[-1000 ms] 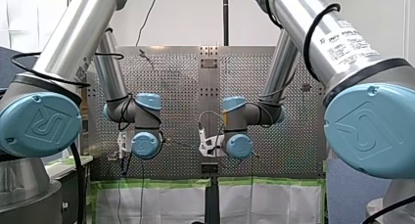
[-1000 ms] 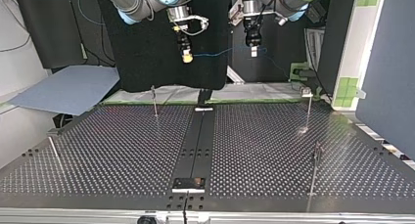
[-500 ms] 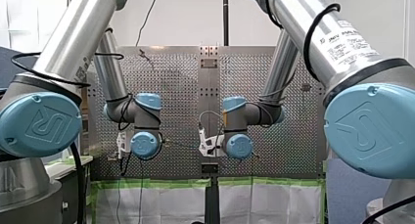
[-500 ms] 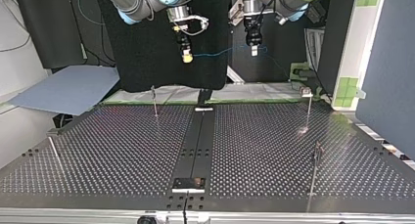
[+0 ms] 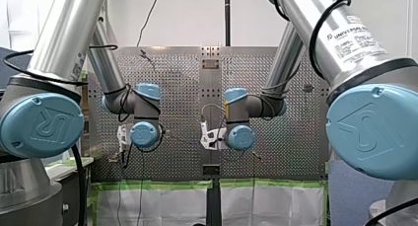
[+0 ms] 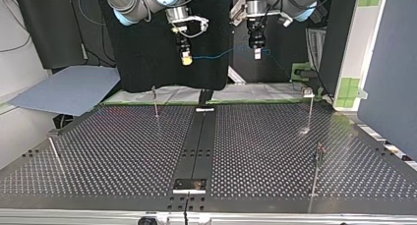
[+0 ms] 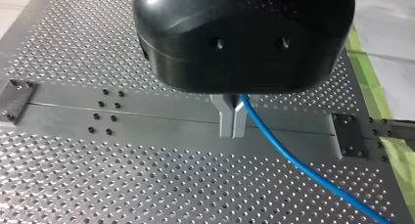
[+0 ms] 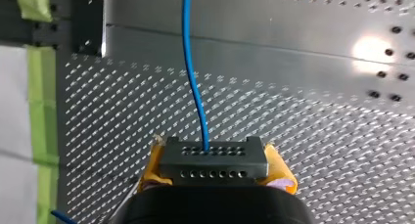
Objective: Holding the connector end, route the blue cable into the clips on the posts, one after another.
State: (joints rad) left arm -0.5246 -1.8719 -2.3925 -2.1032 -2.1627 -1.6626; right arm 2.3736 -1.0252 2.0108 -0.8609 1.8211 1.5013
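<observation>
Table (image 6: 123,151): perforated; you see thin posts (image 6: 155,101) standing well apart.
Right gripper (image 6: 186,59): yellow pads (image 8: 280,171) clamped on the connector (image 8: 214,158).
Left gripper (image 7: 233,122): metal fingers (image 7: 226,119) pinched together on the cable (image 7: 293,160).
Cable: blue, strung between both grippers, high above the table.

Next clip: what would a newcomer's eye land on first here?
The blue cable strung through the air high above the table in the top view. My right gripper clamps the grey connector between yellow pads; my left gripper pinches the cable further along. The thin posts below carry no cable.
</observation>
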